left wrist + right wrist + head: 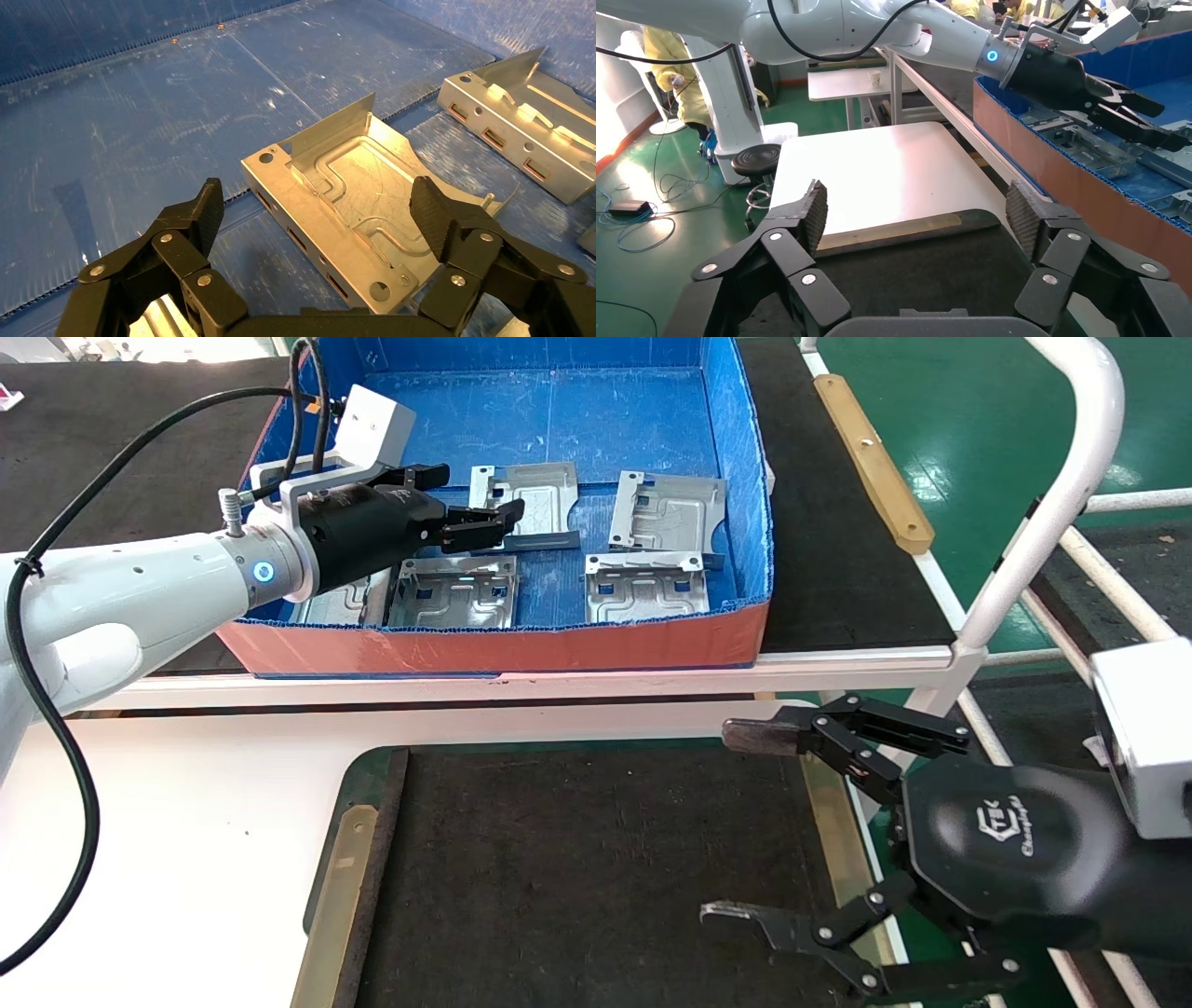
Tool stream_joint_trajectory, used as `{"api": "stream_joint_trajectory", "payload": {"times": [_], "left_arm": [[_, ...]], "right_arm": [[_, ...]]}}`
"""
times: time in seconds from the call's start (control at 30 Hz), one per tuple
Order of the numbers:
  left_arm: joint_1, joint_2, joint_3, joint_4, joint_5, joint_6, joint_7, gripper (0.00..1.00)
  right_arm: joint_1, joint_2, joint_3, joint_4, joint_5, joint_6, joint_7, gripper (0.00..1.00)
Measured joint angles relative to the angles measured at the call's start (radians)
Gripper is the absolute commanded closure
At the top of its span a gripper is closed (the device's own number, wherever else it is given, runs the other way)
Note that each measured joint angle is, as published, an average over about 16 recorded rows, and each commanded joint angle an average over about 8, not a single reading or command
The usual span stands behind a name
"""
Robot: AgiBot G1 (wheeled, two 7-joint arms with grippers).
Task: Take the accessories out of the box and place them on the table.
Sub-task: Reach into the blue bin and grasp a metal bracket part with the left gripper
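Blue box (559, 393): left pincer (470, 500) open above accessory (531, 505).

Accessories (526, 505) inside box (503, 645); box behind table (186, 822).

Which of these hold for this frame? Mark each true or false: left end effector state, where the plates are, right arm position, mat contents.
1. The left end effector is open above a bracket plate inside the box. True.
2. The left end effector already grips a plate. False: its fingers straddle the plate without touching it.
3. A plate lies on the dark mat of the table. False: no plate shows on the mat; every visible plate is in the box.
4. The right end effector is open at the mat's right edge, holding nothing. True.
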Motion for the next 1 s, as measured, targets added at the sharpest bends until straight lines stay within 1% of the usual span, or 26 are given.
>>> {"api": "stream_joint_trajectory", "payload": {"times": [1.0], "left_arm": [[0.003,-0.003,0.002,-0.009,0.002,0.003,-0.003,1.0]], "right_arm": [[0.0,0.0,0.0,0.0,0.0,0.0,0.0,1.0]]}}
